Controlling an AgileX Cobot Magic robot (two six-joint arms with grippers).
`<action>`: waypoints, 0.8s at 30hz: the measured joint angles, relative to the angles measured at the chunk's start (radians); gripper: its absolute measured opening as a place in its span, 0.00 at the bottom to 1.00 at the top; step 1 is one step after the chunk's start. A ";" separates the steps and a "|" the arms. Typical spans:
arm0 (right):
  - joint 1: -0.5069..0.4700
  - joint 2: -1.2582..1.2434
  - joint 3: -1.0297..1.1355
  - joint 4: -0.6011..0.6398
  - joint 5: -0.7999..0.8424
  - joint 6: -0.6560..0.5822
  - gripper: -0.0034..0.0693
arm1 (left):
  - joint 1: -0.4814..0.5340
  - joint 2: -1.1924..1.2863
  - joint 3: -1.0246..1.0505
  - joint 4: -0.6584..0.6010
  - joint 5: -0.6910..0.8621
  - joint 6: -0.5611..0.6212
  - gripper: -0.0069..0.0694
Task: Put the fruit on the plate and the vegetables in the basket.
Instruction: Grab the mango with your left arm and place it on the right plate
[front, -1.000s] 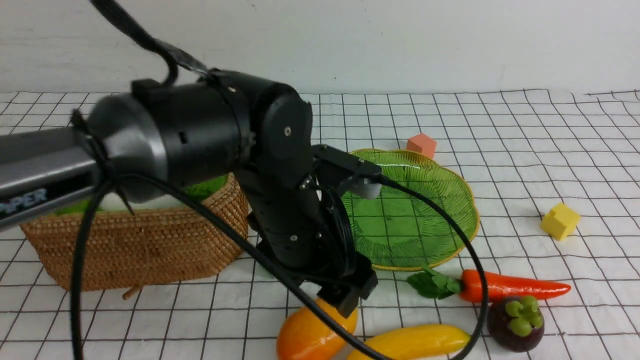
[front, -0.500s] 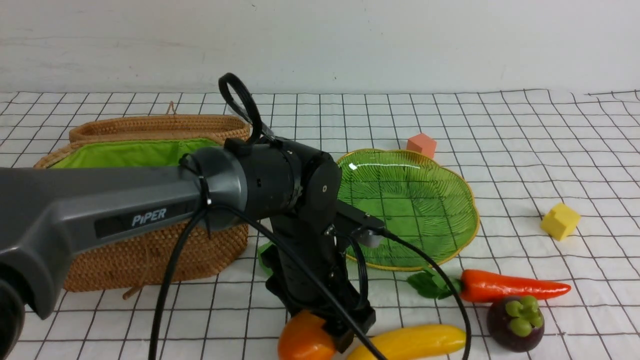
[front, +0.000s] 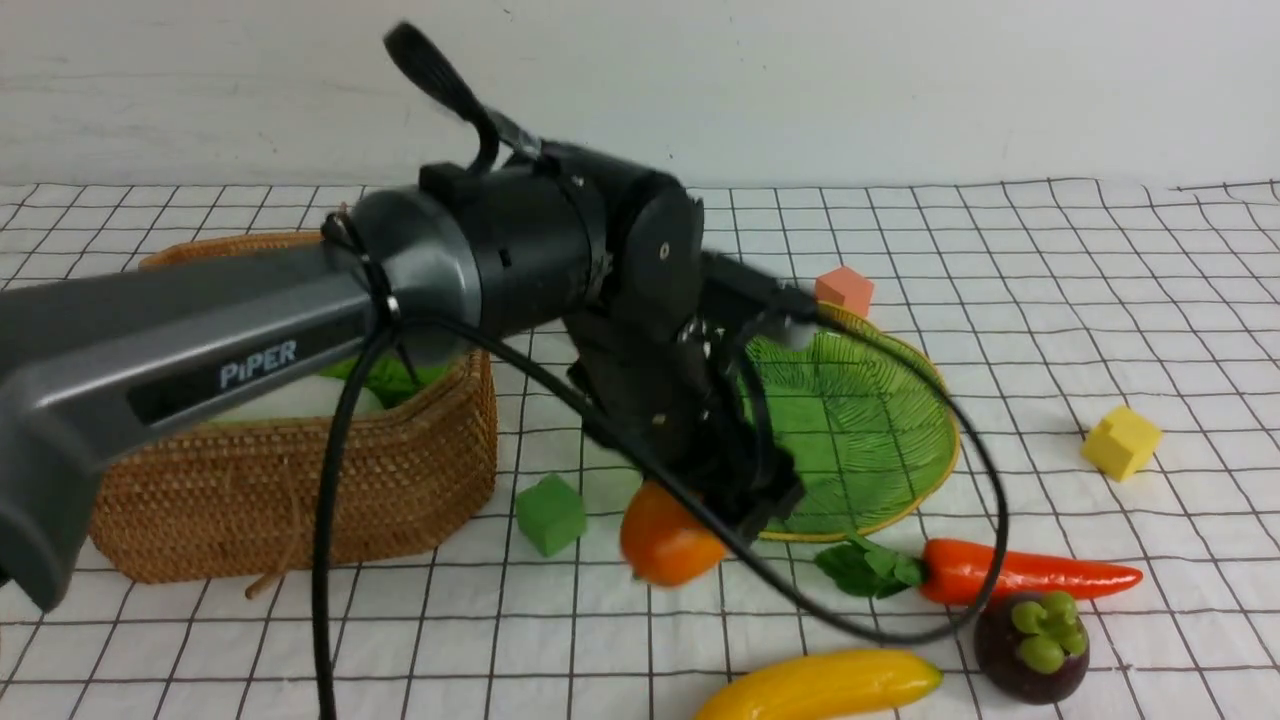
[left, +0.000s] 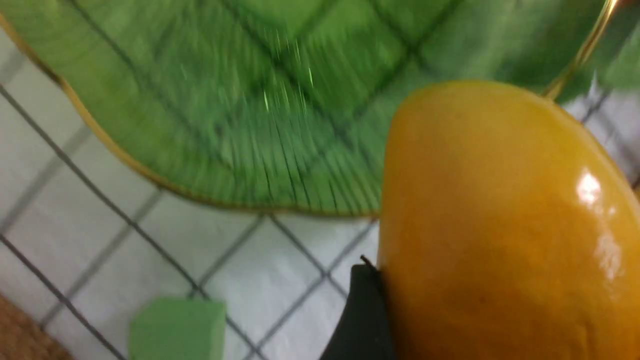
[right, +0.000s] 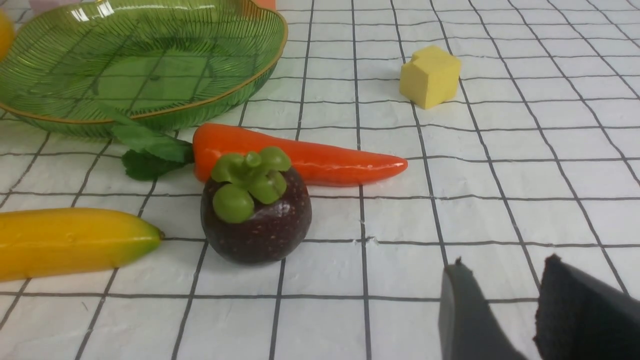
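One fruit is held, the mango (front: 665, 540), clamped in the left gripper (front: 720, 515) at the plate's (front: 900, 400) 7 o'clock rim. A green cube (front: 549, 514) sits just beside it at 9 o'clock, with the basket (front: 300, 490) beyond. The carrot (front: 1010, 572), mangosteen (front: 1032, 646) and banana (front: 820, 685) crowd the plate's 5 to 6 o'clock.

Left wrist view: a black finger (left: 362, 315) presses the mango, and the gold rim lies just past it – the dish is bare.

Right wrist view: the right gripper (right: 505, 320) is narrowly parted and empty, over open cloth near the mangosteen.
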 joint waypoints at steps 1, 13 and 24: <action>0.000 0.000 0.000 0.000 0.000 0.000 0.38 | 0.000 0.002 -0.034 0.002 -0.040 -0.029 0.83; 0.000 0.000 0.000 0.000 0.000 0.000 0.38 | 0.000 0.227 -0.139 0.179 -0.361 -0.390 0.83; 0.000 0.000 0.000 0.000 0.000 0.000 0.38 | 0.000 0.223 -0.139 0.188 -0.297 -0.427 0.95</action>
